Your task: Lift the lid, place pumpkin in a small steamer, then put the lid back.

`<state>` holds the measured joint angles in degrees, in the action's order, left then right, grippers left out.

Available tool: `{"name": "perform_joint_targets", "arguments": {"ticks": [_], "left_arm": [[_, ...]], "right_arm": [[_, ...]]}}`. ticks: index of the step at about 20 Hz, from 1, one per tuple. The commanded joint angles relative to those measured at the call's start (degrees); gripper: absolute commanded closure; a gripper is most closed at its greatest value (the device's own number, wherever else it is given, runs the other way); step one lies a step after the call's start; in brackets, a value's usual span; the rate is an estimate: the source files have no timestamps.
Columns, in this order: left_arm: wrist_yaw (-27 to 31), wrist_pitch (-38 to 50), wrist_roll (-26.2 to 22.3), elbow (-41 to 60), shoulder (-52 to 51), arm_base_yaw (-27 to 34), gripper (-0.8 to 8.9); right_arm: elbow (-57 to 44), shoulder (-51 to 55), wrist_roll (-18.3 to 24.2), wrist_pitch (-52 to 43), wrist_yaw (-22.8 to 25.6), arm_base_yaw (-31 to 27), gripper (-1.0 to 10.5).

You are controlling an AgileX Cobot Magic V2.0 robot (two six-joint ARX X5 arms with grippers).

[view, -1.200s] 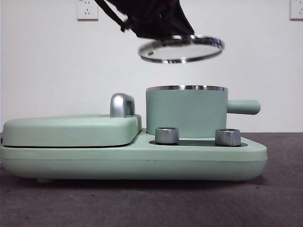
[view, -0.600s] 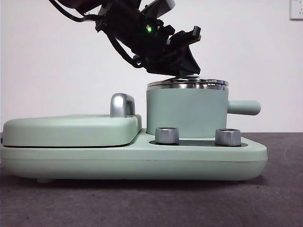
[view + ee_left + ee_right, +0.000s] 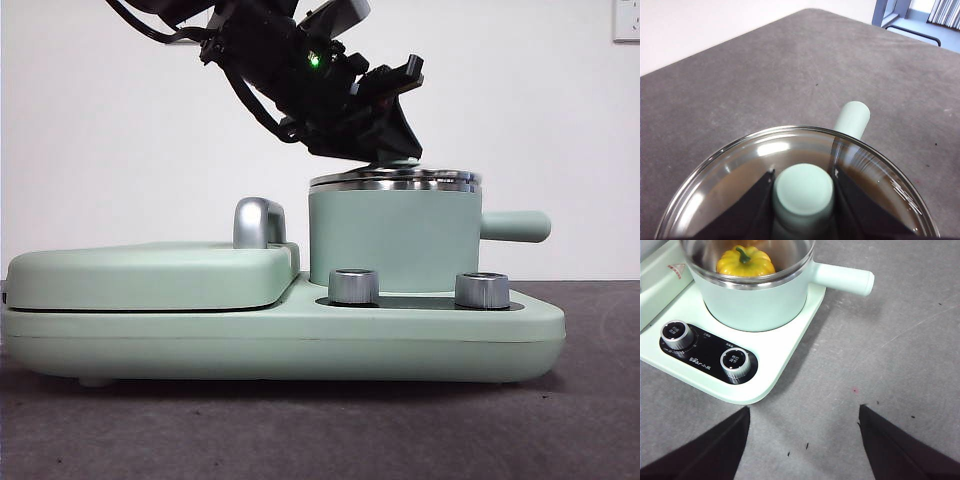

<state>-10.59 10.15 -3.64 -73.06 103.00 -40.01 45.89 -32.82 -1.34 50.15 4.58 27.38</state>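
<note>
On the near edge of the mint-green cooker base (image 3: 300, 345) stand two steel dials (image 3: 353, 286); behind them the small steamer (image 3: 392, 238) carries the lid (image 3: 395, 179) flat on its rim. The left pincer (image 3: 803, 192) is clamped on the lid's knob (image 3: 804, 189), the one sensible hold, since glass and a polished rim look slippery and breakable. Only the right wrist view shows the pumpkin (image 3: 745, 262) inside the pot; there the right pincer (image 3: 804, 440) waits spread open above the table (image 3: 900, 340).
</note>
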Motion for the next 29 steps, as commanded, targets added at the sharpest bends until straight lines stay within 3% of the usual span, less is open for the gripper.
{"name": "perform_joint_targets", "arguments": {"ticks": [1, 5, 12, 17, 20, 26, 29], "left_arm": [[0.5, -2.4, -0.2, -0.6, 1.4, -0.5, 8.04], [0.5, -2.4, -0.2, -0.6, 1.4, -0.5, 8.02], [0.5, -1.2, -0.2, -2.2, 1.3, -0.5, 5.25], [0.5, -3.2, 0.5, -2.4, -2.1, -0.5, 5.22], [0.5, -8.5, 0.9, -2.4, -7.1, -0.5, 5.23], [0.5, -30.9, 6.1, -2.1, -19.4, 1.7, 5.25], [0.5, -33.8, 6.1, 2.1, -26.8, 2.9, 5.37]], "right_arm": [[0.3, -0.3, -0.6, -0.3, 0.0, 0.4, 6.1], [0.3, -0.3, -0.6, -0.3, 0.0, 0.4, 6.1], [0.3, -0.3, -0.6, -0.3, 0.0, 0.4, 6.1], [0.3, -0.3, -0.6, -0.3, 0.0, 0.4, 6.1], [0.3, -0.3, -0.6, -0.3, 0.0, 0.4, 6.1], [0.3, -0.3, -0.6, -0.3, -0.2, 0.4, 6.1], [0.3, -0.4, -0.6, -0.3, -1.6, 0.4, 6.1]]}}
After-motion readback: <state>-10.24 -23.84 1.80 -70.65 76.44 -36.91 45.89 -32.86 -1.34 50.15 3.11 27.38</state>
